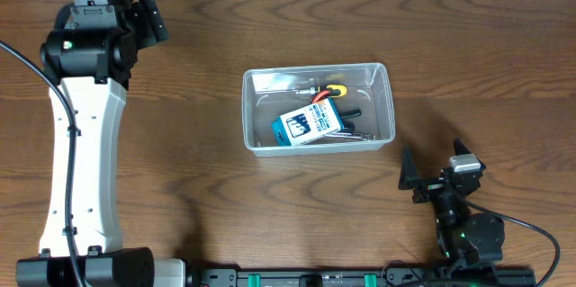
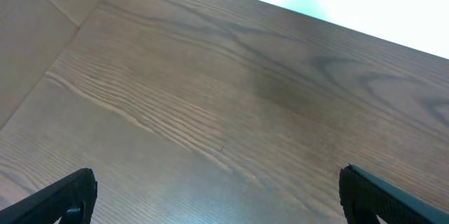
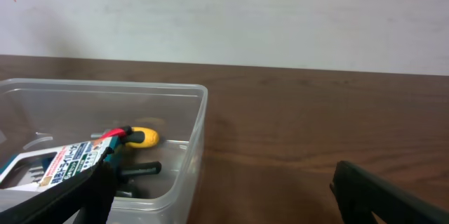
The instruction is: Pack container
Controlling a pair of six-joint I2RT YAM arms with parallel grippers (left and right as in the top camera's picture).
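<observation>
The clear plastic container (image 1: 390, 100) stands at the table's middle. Inside it lie a blue-and-white packet (image 1: 306, 126), a yellow-and-red-handled tool (image 1: 331, 91) and a black-handled tool (image 1: 351, 113). My right gripper (image 1: 436, 166) rests near the front right, a short way from the container's right front corner, open and holding nothing. In the right wrist view the container (image 3: 200, 122) sits ahead to the left, partly behind the left finger (image 3: 70, 196). My left gripper (image 2: 224, 199) is open over bare wood, far from the container; its arm (image 1: 85, 125) reaches along the table's left side.
The brown wooden table (image 1: 198, 71) ends at a white strip along the back. The white left arm and its black wrist (image 1: 94, 17) fill the left side. The right arm's base (image 1: 472, 237) sits at the front edge.
</observation>
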